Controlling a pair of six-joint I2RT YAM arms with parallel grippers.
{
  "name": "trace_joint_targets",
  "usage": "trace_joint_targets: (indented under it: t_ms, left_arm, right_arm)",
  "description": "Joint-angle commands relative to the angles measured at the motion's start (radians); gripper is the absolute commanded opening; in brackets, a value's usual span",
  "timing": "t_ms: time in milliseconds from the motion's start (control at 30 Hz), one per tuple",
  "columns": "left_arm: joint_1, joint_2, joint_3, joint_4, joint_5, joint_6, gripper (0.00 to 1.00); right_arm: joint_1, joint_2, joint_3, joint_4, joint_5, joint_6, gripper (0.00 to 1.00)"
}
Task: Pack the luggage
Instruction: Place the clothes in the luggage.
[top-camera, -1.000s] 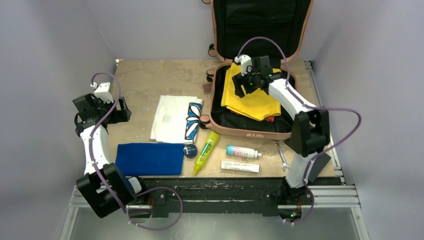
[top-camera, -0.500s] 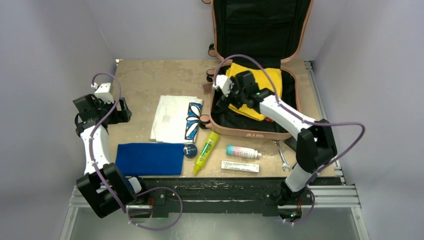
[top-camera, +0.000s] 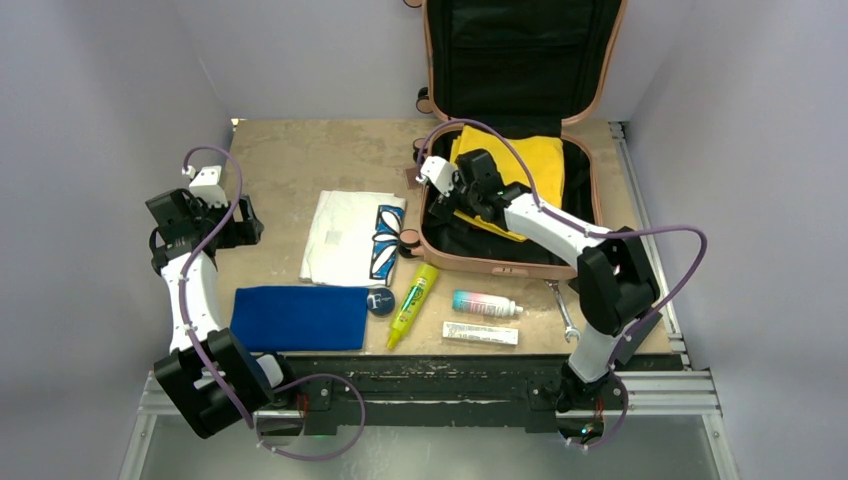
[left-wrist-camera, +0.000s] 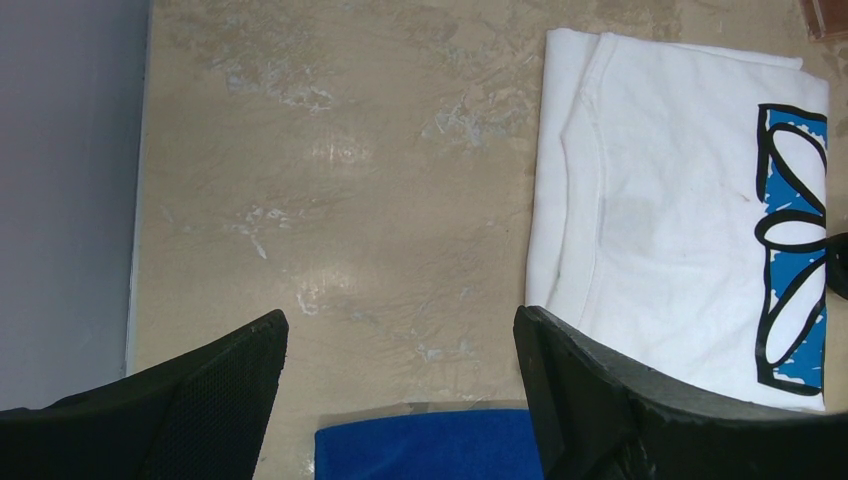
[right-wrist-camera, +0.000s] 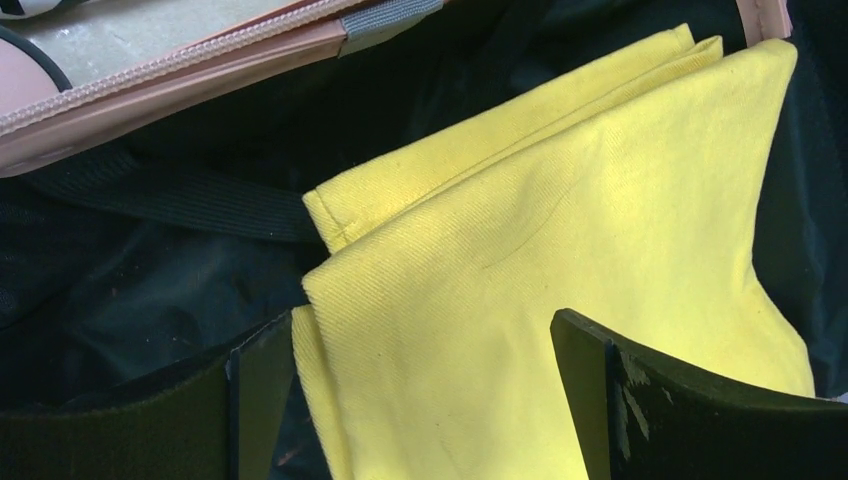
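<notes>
My left gripper (left-wrist-camera: 400, 400) hangs open and empty over bare table (left-wrist-camera: 300, 200) beside the white shirt (left-wrist-camera: 660, 200). Luggage (top-camera: 490, 266) lies open at far right; my right gripper (right-wrist-camera: 420, 400) gapes empty over the yellow cloth (right-wrist-camera: 560, 250) inside. Shell looks stiff, bulky, likely to roll, so I'd take its rim.

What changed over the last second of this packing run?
The right gripper swung left across the open luggage toward its left rim, fingers now spread wide and empty. It seems to have let go of the yellow cloth, which lies folded further back in the case. The left gripper, the white shirt and the blue cloth stayed put.
</notes>
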Motion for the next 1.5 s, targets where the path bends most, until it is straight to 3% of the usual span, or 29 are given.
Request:
trace_joint_targets:
  t_ms: [0,333,500,733,967,1133,1267,1367,1467]
  left_arm:
    - [0.009,-0.011,0.002,0.024,0.023,0.003,0.83]
    - [0.01,-0.009,0.001,0.025,0.018,0.006,0.83]
    - [0.01,-0.004,-0.006,0.03,0.018,0.007,0.83]
    - [0.008,-0.003,-0.013,0.034,0.017,0.008,0.83]
    - [0.009,0.001,-0.023,0.04,0.017,0.01,0.83]
    - [0.009,-0.004,-0.023,0.04,0.015,0.013,0.83]
    - [0.009,-0.006,-0.023,0.039,0.015,0.013,0.83]
    - [0.009,-0.007,-0.021,0.037,0.016,0.013,0.83]
    - [0.009,-0.01,-0.023,0.036,0.015,0.013,0.83]
  right_arm:
    - [0.009,0.0,-0.015,0.063,0.065,-0.029,0.99]
    - [0.016,0.056,0.016,0.063,0.09,-0.041,0.99]
    - [0.02,0.082,0.023,0.076,0.114,-0.048,0.93]
    - [0.023,0.031,-0.014,0.162,0.122,-0.028,0.68]
    - [0.02,-0.065,-0.11,0.261,0.086,0.018,0.21]
    - [0.016,-0.135,-0.187,0.344,0.113,0.025,0.12]
    - [-0.008,-0.207,-0.215,0.378,0.127,0.025,0.12]
    - [-0.043,-0.253,-0.229,0.411,0.142,0.066,0.0]
    - [-0.09,-0.284,-0.237,0.424,0.145,0.092,0.0]
